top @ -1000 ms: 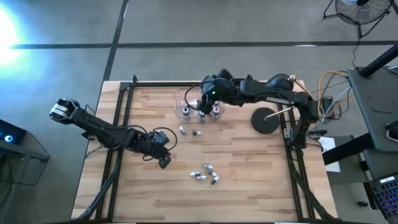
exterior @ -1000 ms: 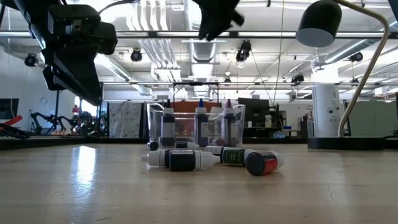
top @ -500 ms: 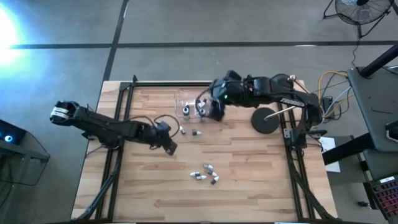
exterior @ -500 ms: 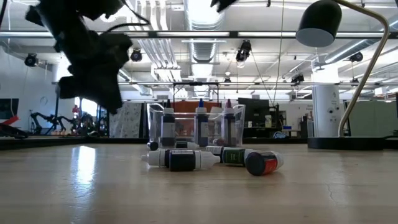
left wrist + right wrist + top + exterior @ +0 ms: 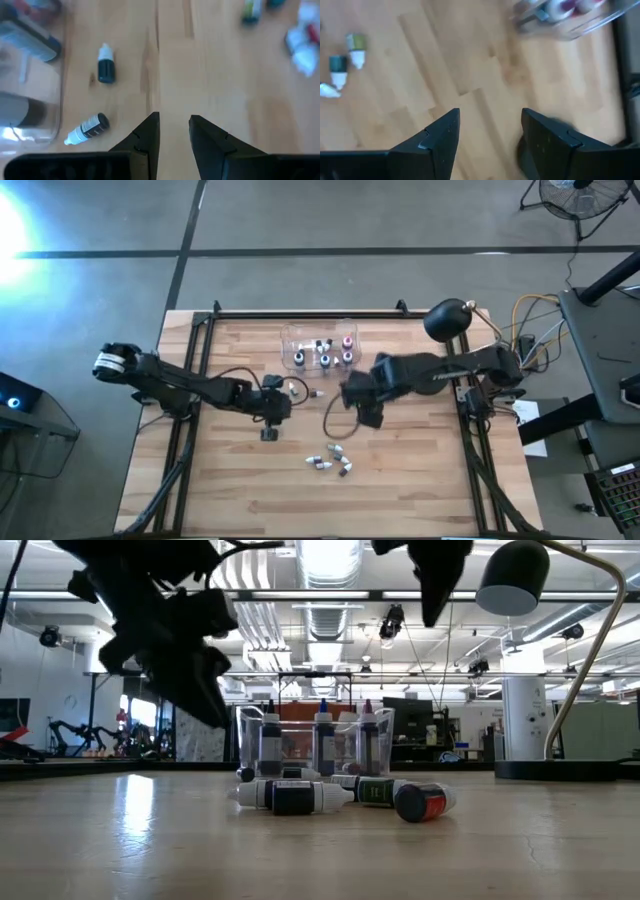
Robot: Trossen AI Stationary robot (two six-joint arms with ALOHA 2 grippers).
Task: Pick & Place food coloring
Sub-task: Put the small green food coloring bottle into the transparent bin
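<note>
Left gripper (image 5: 174,131) fingers narrowly apart, empty, two small white-tipped dark food-coloring bottles (image 5: 105,70) beyond them on wooden worktop (image 5: 210,75); right gripper (image 5: 489,127) fingers wide apart, empty, clear plastic box (image 5: 565,15) ahead

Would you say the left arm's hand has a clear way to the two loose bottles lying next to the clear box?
Probably yes. The left hand holds nothing and hangs over bare wood, with both loose bottles close ahead beside the clear box; nothing lies between.
</note>
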